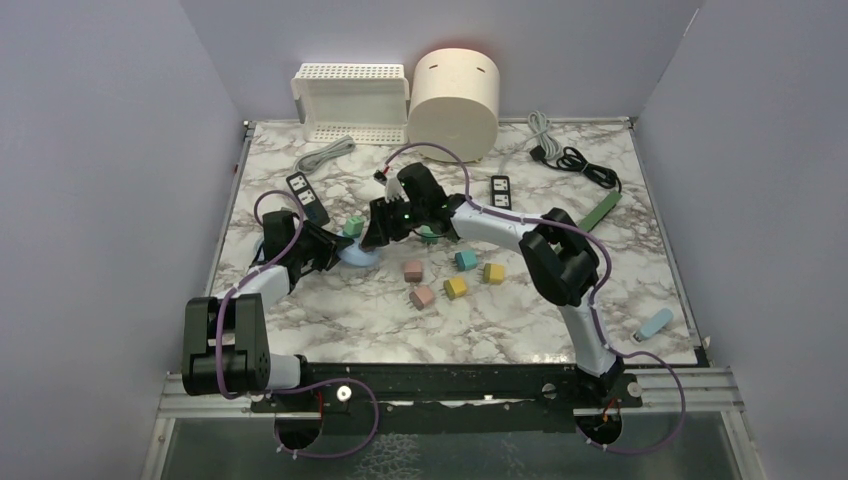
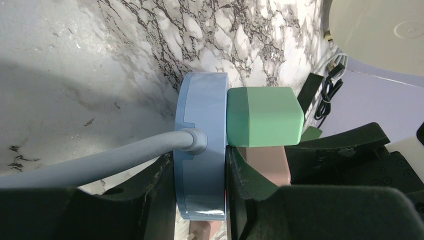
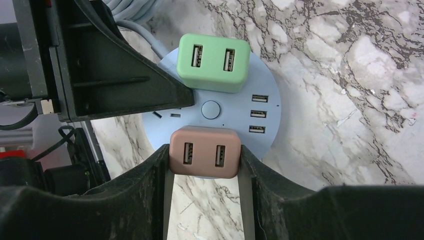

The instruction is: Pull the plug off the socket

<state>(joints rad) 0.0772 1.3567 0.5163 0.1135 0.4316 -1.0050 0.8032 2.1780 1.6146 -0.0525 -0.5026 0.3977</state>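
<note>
A round light-blue socket [image 1: 357, 256] is held tilted over the marble table, with a green plug [image 3: 214, 62] and a pink plug [image 3: 204, 152] pushed into its face. In the left wrist view my left gripper [image 2: 200, 172] is shut on the socket's [image 2: 201, 150] edge, next to its grey cable [image 2: 90, 162]; the green plug [image 2: 264, 116] sticks out to the right. In the right wrist view my right gripper [image 3: 204, 167] is shut on the pink plug, one finger on each side. The socket [image 3: 260, 100] still carries both plugs. From above, both grippers [image 1: 335, 250] [image 1: 385, 232] meet at the socket.
Loose pink [image 1: 413, 270], yellow [image 1: 455, 287] and teal [image 1: 465, 260] cubes lie just right of the socket. Black power strips [image 1: 306, 195] [image 1: 501, 191], a white basket [image 1: 350, 100], a cream cylinder [image 1: 455, 100] and black cables [image 1: 575, 160] sit at the back.
</note>
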